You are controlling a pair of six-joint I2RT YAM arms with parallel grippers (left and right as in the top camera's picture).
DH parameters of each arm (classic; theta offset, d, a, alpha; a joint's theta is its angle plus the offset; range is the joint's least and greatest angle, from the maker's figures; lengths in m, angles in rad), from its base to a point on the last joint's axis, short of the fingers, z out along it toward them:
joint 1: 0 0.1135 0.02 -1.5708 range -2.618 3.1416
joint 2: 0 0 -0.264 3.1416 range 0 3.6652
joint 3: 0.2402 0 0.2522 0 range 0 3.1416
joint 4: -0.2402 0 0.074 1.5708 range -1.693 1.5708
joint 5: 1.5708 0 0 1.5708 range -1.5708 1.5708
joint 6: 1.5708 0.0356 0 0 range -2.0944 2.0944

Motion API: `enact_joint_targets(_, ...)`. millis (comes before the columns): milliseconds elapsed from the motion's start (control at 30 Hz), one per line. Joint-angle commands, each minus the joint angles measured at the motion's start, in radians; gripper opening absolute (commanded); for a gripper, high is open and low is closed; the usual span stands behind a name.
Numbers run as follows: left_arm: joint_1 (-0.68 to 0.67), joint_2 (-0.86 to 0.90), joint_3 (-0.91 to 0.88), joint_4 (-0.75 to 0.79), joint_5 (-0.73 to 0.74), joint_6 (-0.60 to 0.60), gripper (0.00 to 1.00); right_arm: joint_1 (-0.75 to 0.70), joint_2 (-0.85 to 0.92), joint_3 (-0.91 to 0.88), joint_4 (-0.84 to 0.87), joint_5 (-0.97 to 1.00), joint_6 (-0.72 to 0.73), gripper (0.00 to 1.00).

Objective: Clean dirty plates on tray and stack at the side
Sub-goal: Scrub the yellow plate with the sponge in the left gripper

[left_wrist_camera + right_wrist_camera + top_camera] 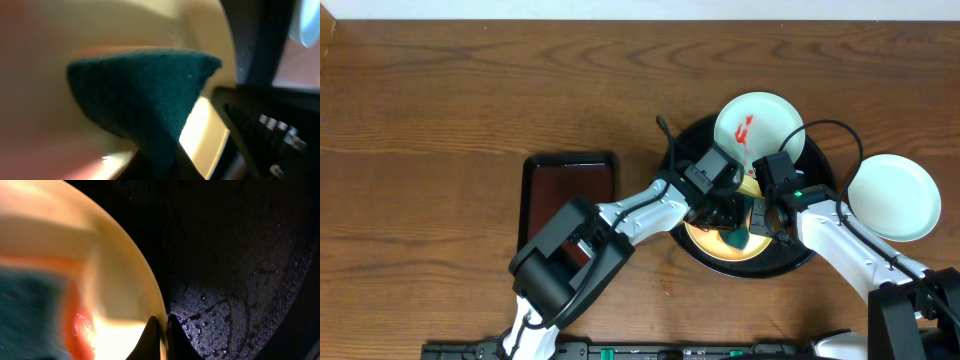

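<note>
A pale yellow plate (712, 243) lies in the black tray (812, 252). My left gripper (728, 216) is shut on a teal sponge (736, 238), which presses on that plate (40, 75); in the left wrist view the sponge (145, 95) fills the middle above the gripper (160, 170). My right gripper (766, 214) is shut on the yellow plate's rim (162, 335). Red sauce (80, 325) is smeared on the plate (100, 270) beside the sponge (25, 315). A pale blue-white plate (758, 125) with red smears leans on the tray's far rim. Another pale plate (892, 197) sits on the table to the right.
A small dark red-brown rectangular tray (570, 195) lies left of the black tray. The tray floor (240, 280) is wet and speckled. Both arms cross over the tray's near half, and a black cable (835, 130) loops above its far right rim.
</note>
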Motion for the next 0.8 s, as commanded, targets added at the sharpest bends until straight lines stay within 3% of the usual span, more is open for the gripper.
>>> enact_joint_targets(0, -0.03, 0.026, -0.015, 0.003, 0.113, -0.001, 0.08, 0.029, 0.012, -0.013, -0.004, -0.072, -0.015, 0.01)
enact_joint_targets(133, -0.03, 0.026, -0.015, -0.061, 0.004, 0.004, 0.08, 0.029, 0.012, -0.013, -0.004, -0.072, -0.015, 0.01)
enact_joint_targets(433, 0.029, 0.023, -0.006, -0.404, -0.377, 0.003, 0.08, 0.029, 0.012, -0.013, -0.008, -0.072, -0.015, 0.01)
enact_joint_targets(767, 0.096, 0.018, 0.14, -0.665, -0.708, 0.003, 0.08, 0.029, 0.012, -0.013, -0.015, -0.063, -0.016, 0.01)
